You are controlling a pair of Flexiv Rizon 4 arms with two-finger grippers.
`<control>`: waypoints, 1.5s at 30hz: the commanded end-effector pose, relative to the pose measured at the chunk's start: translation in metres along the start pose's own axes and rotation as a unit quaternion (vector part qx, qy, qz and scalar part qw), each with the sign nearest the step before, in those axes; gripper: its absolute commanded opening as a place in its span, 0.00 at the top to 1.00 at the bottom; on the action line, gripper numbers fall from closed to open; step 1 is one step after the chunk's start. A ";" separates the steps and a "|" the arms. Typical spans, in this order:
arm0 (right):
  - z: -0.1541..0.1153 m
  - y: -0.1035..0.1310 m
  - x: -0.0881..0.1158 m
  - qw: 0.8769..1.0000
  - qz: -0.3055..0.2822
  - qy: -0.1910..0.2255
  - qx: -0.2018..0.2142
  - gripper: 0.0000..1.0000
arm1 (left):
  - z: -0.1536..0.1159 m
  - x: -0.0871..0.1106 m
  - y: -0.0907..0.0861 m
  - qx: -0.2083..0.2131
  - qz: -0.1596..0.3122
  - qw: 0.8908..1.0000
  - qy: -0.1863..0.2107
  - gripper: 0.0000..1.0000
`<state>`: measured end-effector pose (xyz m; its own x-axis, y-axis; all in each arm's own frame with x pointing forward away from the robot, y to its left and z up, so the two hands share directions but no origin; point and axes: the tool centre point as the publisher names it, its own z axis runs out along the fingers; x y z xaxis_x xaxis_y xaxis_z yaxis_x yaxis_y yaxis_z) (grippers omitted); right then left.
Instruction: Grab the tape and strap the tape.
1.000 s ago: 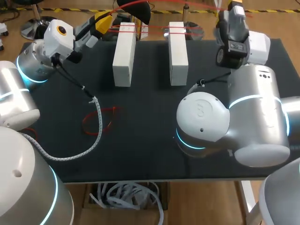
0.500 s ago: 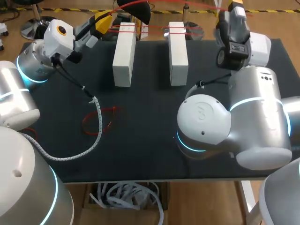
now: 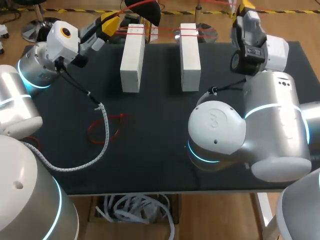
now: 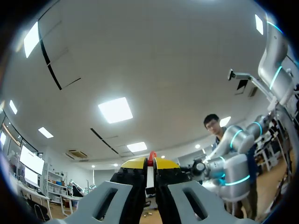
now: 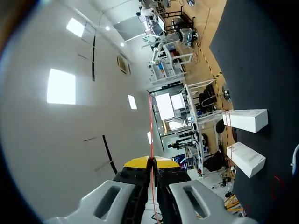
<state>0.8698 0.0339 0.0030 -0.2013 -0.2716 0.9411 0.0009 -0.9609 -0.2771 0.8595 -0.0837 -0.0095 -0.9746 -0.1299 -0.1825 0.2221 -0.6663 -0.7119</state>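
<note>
holding tape [image 5: 150,126] slack above the boxes [image 3: 132,57], left fingers [image 4: 135,164] and right fingers [image 5: 138,163] are clamping it; lowering both ends evenly is looking wisest.

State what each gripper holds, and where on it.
Both pinch red tape: left gripper with a short stub past its tips, right gripper with a strand running ahead.
</note>
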 end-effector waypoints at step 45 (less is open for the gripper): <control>-0.002 -0.004 0.003 1.000 -0.008 -0.018 -0.007 1.00 | -0.001 0.000 -0.014 -0.408 -0.125 0.901 0.080 1.00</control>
<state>0.8684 0.0373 0.0035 -0.1724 -0.2604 0.9500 -0.0100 -0.9639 -0.2661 0.8603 -0.0818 -0.0152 -0.9909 -0.0022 -0.1344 0.1165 -0.5123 -0.8508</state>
